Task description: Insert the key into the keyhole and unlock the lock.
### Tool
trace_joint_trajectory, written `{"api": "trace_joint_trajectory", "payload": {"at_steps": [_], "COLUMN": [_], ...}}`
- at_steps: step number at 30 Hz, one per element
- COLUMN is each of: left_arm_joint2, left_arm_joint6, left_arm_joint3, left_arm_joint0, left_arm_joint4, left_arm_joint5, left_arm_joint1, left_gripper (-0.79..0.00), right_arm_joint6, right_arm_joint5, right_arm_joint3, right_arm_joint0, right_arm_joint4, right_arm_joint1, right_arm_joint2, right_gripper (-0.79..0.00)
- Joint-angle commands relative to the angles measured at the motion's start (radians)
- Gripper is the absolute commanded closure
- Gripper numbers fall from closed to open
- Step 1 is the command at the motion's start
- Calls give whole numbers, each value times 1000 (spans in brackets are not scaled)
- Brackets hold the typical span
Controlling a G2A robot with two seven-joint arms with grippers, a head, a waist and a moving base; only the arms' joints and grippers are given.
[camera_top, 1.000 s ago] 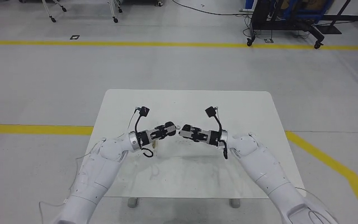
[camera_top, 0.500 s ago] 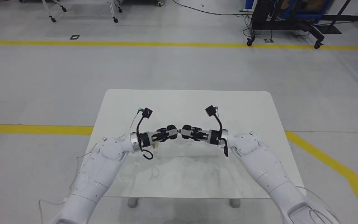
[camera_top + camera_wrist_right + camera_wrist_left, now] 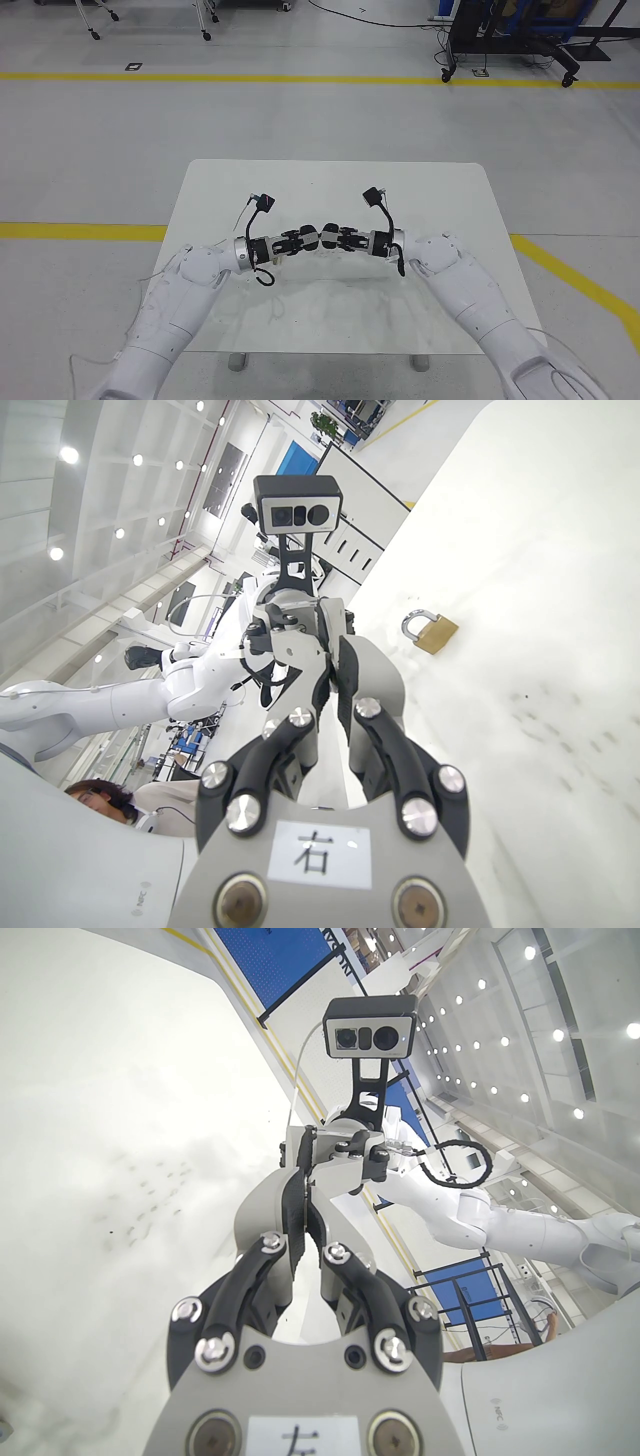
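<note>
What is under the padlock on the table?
Only the white table: the padlock lies flat on it. Its underside, against the table, cannot be seen.

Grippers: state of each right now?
Left gripper: jaws shut; held item, if any, cannot be told.
Right gripper: jaws shut; held item, if any, cannot be told.

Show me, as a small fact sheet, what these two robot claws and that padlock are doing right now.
Left gripper: shut, raised above the table
Right gripper: shut, its tip facing the left gripper's tip, very close
Padlock: brass, lying on the table, apart from both grippers
Key: cannot be made out in either gripper
Stage: padlock not yet picked up
</note>
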Motion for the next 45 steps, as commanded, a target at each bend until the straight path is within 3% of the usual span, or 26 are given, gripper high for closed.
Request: {"api": "trace_joint_trajectory", "payload": {"at_steps": [1, 6, 7, 8, 9, 19, 24, 34, 39, 43, 45], "left_arm_joint2": [2, 3, 1, 0, -3, -45, -85, -87, -241, -399, -437], "left_arm_joint6": [1, 9, 14, 19, 24, 81, 197, 206, 282, 217, 168], "left_arm_joint3": [1, 3, 4, 5, 5, 8, 18, 0, -206, -546, -685], "left_arm_joint0": [-1, -4, -4, -4, -4, 8, 17, 17, 105, 296, 392], "left_arm_joint4": [0, 3, 1, 0, -1, -31, -63, -22, 392, 738, 861], "left_arm_joint5": [-1, 0, 0, 1, 0, -17, -1, 2, 28, 96, 116], "left_arm_joint1": [1, 3, 3, 4, 5, 15, 17, 19, 73, 121, 133], "left_gripper": [0, 0, -280, -708, -785, -785, -785, -785, -785, -785, -785], "right_arm_joint6": [2, -3, -5, -11, -13, -65, -113, -113, -113, -113, -113], "right_arm_joint5": [0, -16, -21, -28, -37, -131, -213, -213, -213, -213, -213], "right_arm_joint3": [1, 1, 2, 3, 4, 13, -11, -11, -11, -11, -11], "right_arm_joint0": [1, -5, -7, -11, -15, -73, -122, -122, -122, -122, -122], "right_arm_joint4": [1, 15, 19, 25, 33, 98, 169, 169, 169, 169, 169], "right_arm_joint1": [0, 2, 3, 3, 5, 24, 31, 31, 31, 31, 31], "right_arm_joint2": [-1, 3, 6, 10, 14, 84, 123, 123, 123, 123, 123], "right_gripper": [0, 0, 0, 0, 0, 0, 0, 0, 0, 0, 0]}}
